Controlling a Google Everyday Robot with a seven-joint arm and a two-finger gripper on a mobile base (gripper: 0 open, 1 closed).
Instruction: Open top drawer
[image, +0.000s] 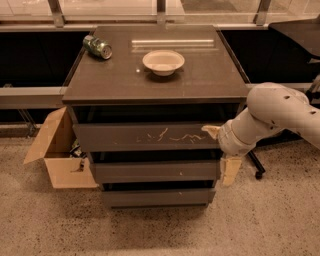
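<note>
The top drawer is the wide dark grey-brown front just under the cabinet top, with whitish squiggly scratches right of centre. A dark gap shows above it. My gripper is at the drawer's right end, on a white arm coming in from the right. Its cream fingers are spread apart: the upper fingertip lies at the drawer front's upper right corner, and the lower finger hangs down beside the middle drawer. It holds nothing that I can see.
A cream bowl and a green can lying on its side sit on the cabinet top. An open cardboard box stands on the floor at the cabinet's left. A chair base caster is behind the arm on the right.
</note>
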